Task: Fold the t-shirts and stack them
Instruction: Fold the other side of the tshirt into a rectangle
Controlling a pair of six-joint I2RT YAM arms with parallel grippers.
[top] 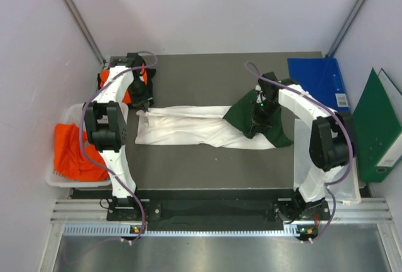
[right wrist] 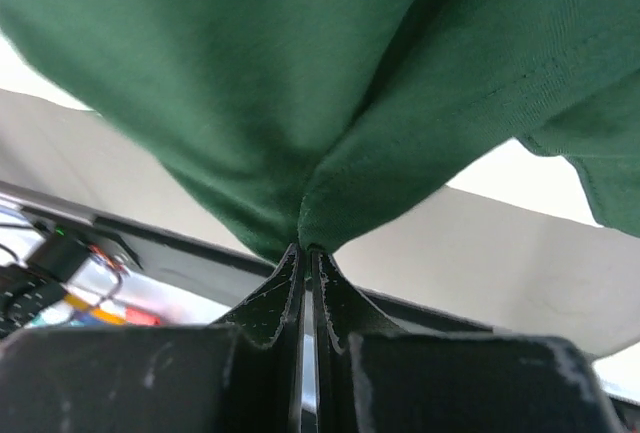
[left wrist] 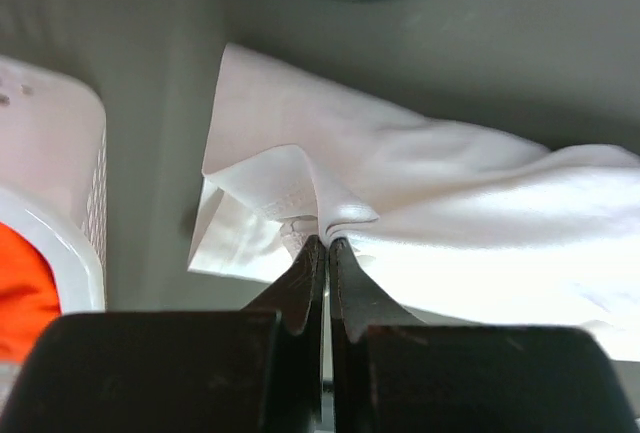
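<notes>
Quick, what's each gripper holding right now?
Left gripper: shut on the white end of the soft white cloth t-shirt with a dark green end.
Right gripper: shut on that t-shirt's dark green end.

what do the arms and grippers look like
Both arms, left arm and right arm, have white links with black joint housings, and a purplish cable loops along each. The left gripper and right gripper are black, tapering to thin tips.
</notes>
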